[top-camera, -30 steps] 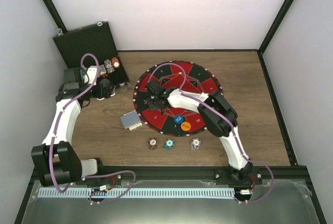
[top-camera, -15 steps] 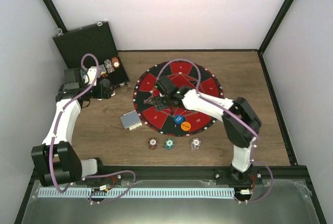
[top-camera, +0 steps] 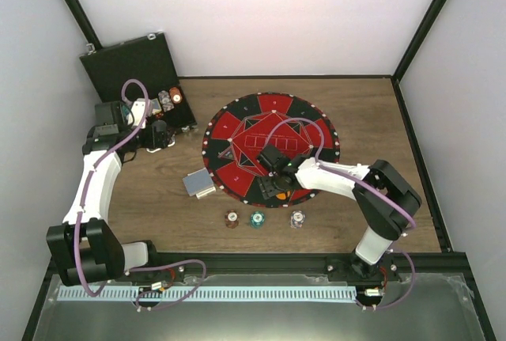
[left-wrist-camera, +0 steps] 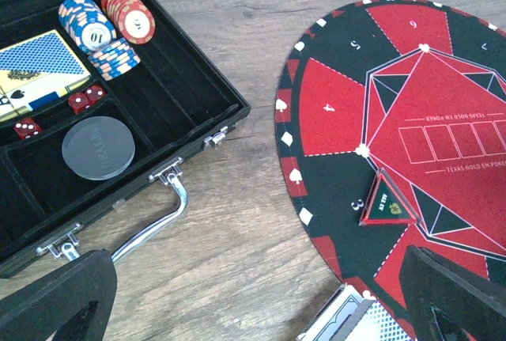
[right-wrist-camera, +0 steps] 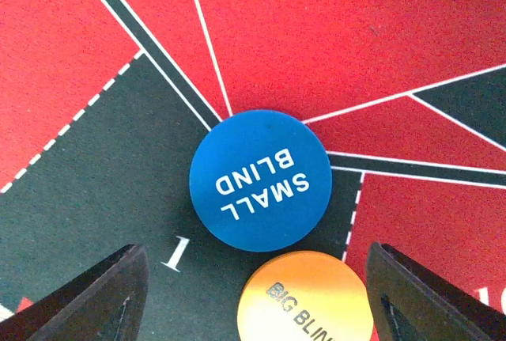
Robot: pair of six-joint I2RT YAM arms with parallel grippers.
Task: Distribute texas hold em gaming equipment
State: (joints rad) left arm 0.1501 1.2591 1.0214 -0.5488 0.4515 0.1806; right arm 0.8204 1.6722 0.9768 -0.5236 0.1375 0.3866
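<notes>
Stillness on the left side: the left gripper (left-wrist-camera: 253, 309) hangs where it was a second ago, beside the black case (left-wrist-camera: 198, 96) at the table's ten o'clock, jaws spread wide and empty. Inside the case, stacked chips (left-wrist-camera: 103, 24) wait untouched. Just off the mat's eight o'clock edge lies the deck of cards (top-camera: 199, 183), also unmoved. Along the table's near side, at about six o'clock, the brown chip (top-camera: 231, 218), teal chip (top-camera: 257, 218) and white chip (top-camera: 297, 218) sit in a row, apart from one another.

On the mat (top-camera: 304, 131), a triangular token (left-wrist-camera: 387, 206) rests toward nine o'clock, the spot where the right arm was working a second ago; it looks to have been set down there.

The change is on the right. The right gripper (top-camera: 277, 185) has swung from the mat's nine o'clock side to its six o'clock rim, and its jaws have gone from narrow to wide, holding nothing. Its wrist view looks straight down on the blue marker disc (right-wrist-camera: 259, 179), with the orange marker disc (right-wrist-camera: 304, 297) touching or nearly touching it at five o'clock. The blue disc lies flat on the mat between the spread fingers (right-wrist-camera: 95, 293), so it is probably the next piece to be picked and dealt out; the orange neighbour could be nudged in closing.
</notes>
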